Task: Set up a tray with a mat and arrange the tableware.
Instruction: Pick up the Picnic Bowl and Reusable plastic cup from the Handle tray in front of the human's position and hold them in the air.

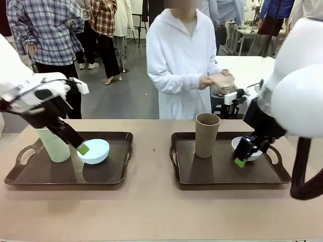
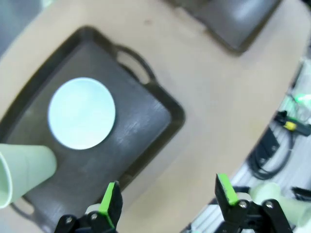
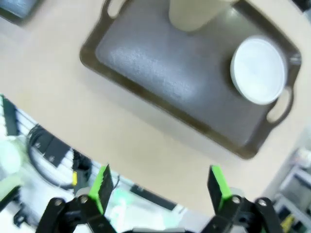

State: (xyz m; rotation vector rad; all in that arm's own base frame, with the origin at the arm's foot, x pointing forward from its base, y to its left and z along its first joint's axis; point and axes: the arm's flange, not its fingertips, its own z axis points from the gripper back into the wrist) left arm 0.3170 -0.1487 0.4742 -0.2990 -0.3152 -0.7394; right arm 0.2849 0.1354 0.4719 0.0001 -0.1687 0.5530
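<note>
Two dark brown trays lie on the table. The left tray (image 1: 30, 176) holds a pale green cup (image 1: 53, 145) and a light blue bowl (image 1: 96, 151). My left gripper (image 1: 81, 146) hangs open well above the table, on the near side of that bowl. Its wrist view looks down on the bowl (image 2: 81, 112), the cup (image 2: 22, 167) and the open gripper (image 2: 167, 199). A brown cup (image 1: 207, 134) and a white bowl (image 1: 252, 143) stand on the right tray (image 1: 202, 179). Open too, my right gripper (image 1: 245, 156) hovers at the white bowl's front, with cup (image 3: 194, 12) and bowl (image 3: 258, 70) beyond its own fingertips (image 3: 159, 187).
A person in white (image 1: 179, 65) stands at the far side, hands (image 1: 219, 80) together around something beige. Bare tabletop (image 1: 151, 201) runs between and in front of the trays. Other people stand farther back.
</note>
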